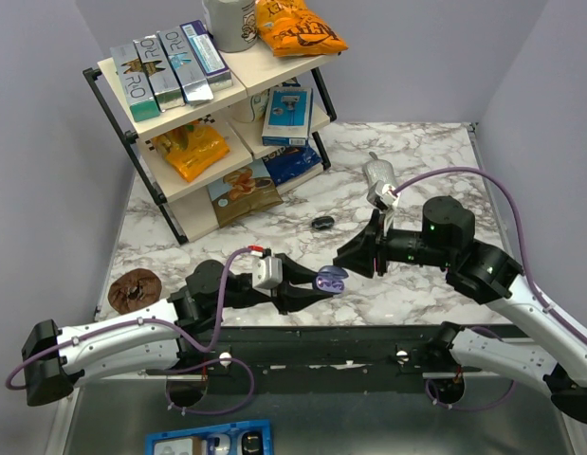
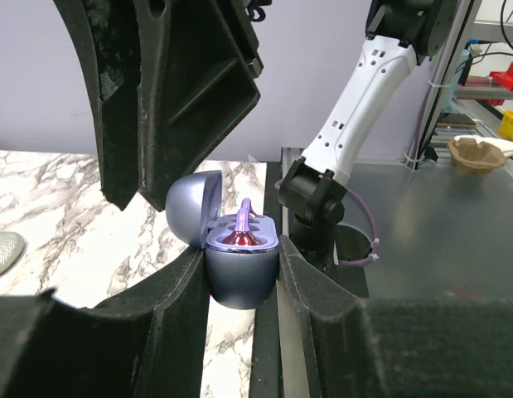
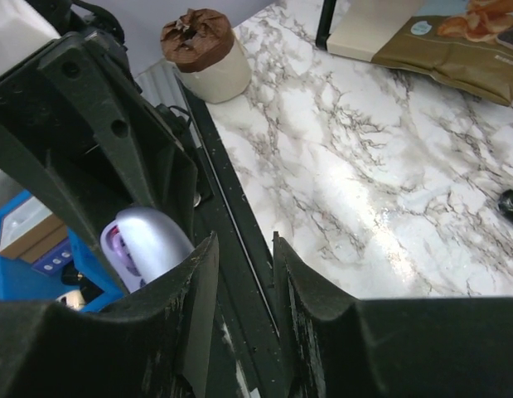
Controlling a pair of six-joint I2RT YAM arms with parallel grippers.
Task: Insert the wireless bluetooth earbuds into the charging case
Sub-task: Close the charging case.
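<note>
The periwinkle charging case (image 2: 242,278) is pinched between my left gripper's (image 2: 242,255) fingers, just above the table's near edge (image 1: 331,281). Its lid (image 2: 192,207) stands open. A translucent purple earbud (image 2: 243,222) sits in a socket with its stem sticking up. Whether the other socket holds one is hidden. My right gripper (image 1: 356,256) hangs just right of and above the case, and its black fingers (image 2: 157,99) loom over the open lid. Its jaws stand apart in the right wrist view with nothing between them (image 3: 244,245). The case (image 3: 144,245) shows to their left.
A glossy black oval object (image 1: 322,224) lies mid-table. A silver object (image 1: 378,176) lies behind the right arm. A brown-topped cup (image 1: 134,289) stands at the near left. A three-tier shelf (image 1: 217,114) of snack packs fills the back left. A blue tray (image 1: 208,442) sits below the table edge.
</note>
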